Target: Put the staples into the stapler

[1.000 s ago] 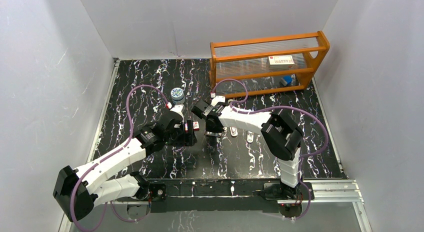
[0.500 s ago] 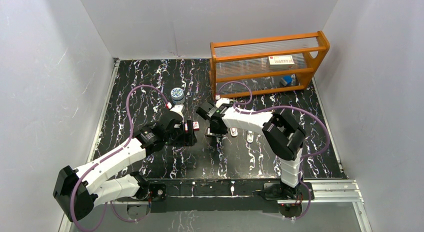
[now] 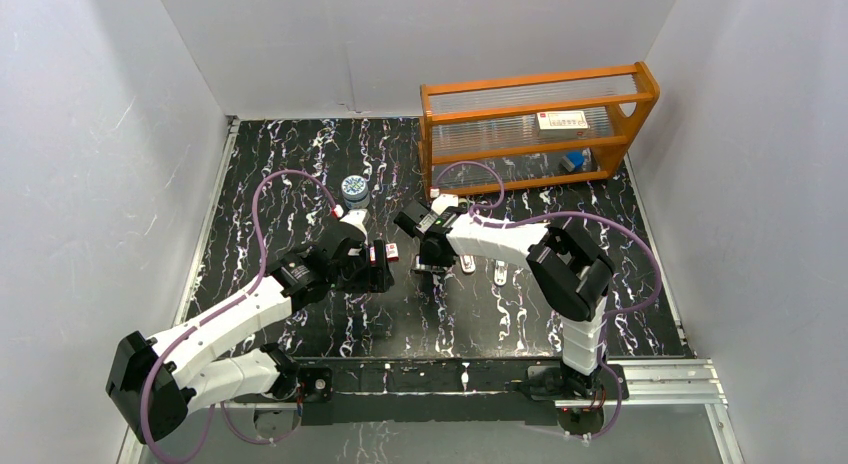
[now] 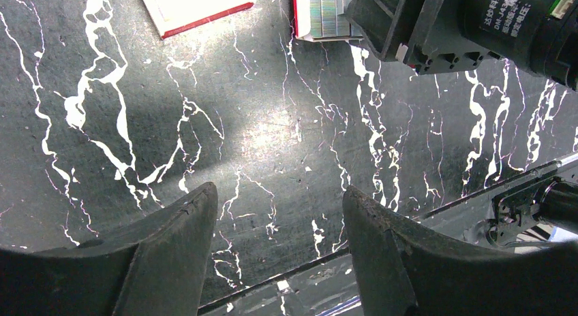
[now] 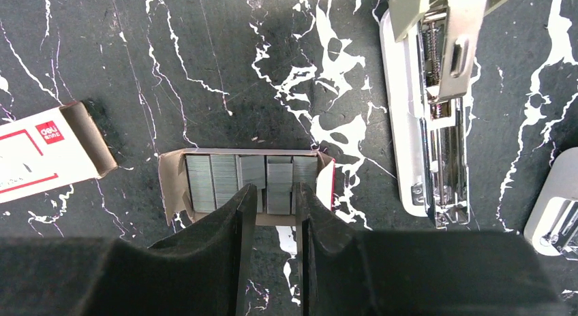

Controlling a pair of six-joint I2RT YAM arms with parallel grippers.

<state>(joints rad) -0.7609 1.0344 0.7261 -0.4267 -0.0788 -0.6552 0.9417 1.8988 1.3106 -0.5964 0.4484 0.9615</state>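
The right end effector (image 5: 275, 190) is hovering low over the staples (image 5: 225, 182). Its two matte black fingers are standing only narrowly apart and straddling one ridged strip. I cannot tell whether the pads are touching it.

The staples are lying as five silver-grey, finely ridged strips side by side in one shallow cardboard tray (image 5: 172, 186) with a red end wall, directly under the fingertips.

The stapler (image 5: 409, 125) is lying just to the right of this end effector. It is lying opened out, showing one slim pale body with rounded ends, a shiny metal channel and a coiled spring. A second pale rounded piece (image 5: 555, 207) is sitting beyond it, further right. One red-and-white box sleeve (image 5: 41, 156), smooth card, is lying to the left of the tray.

The left end effector (image 4: 278, 193) is holding its curved, scuffed black fingers spread wide with nothing between them, and the tray is lying ahead of it and to its right.

Everything is resting on a glossy black surface (image 5: 136, 57) veined with white.

Compared with a second ago, the right arm's wrist and elbow are sitting slightly further right, while the left arm is keeping its pose.
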